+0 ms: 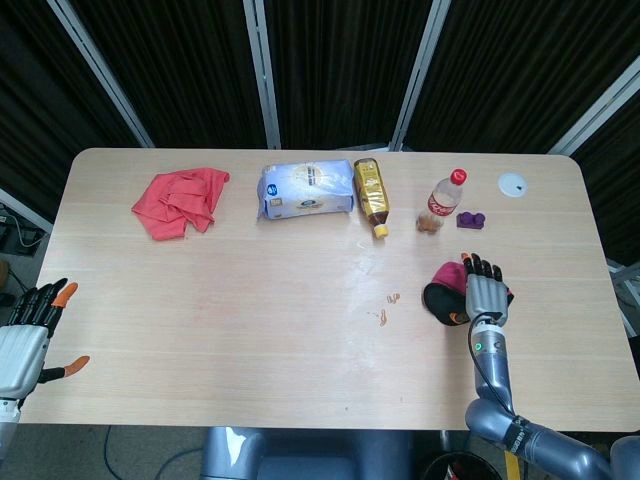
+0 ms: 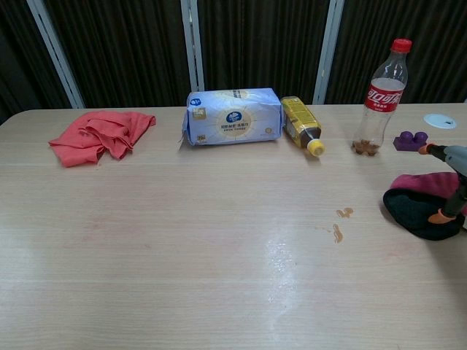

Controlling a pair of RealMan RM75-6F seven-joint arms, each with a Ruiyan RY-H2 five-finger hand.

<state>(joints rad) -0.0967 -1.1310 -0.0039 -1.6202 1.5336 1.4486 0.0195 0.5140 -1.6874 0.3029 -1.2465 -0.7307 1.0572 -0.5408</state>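
Note:
A magenta and black cloth pouch [image 1: 443,292] [image 2: 417,207] lies on the right side of the wooden table [image 1: 250,320]. My right hand [image 1: 485,291] [image 2: 451,182] lies over its right part, fingers spread and pointing to the far edge. Its orange-tipped thumb sits against the black side, and nothing is gripped. My left hand [image 1: 26,339] hovers off the table's near left corner, fingers apart and empty, far from every object. The chest view does not show it.
Along the far side lie a red cloth [image 1: 180,201] [image 2: 98,135], a tissue pack [image 1: 305,190], a yellow bottle on its side [image 1: 370,190], an upright cola bottle [image 1: 443,200], a purple brick [image 1: 471,219] and a white disc [image 1: 512,183]. Brown spill marks [image 1: 387,308] sit left of the pouch.

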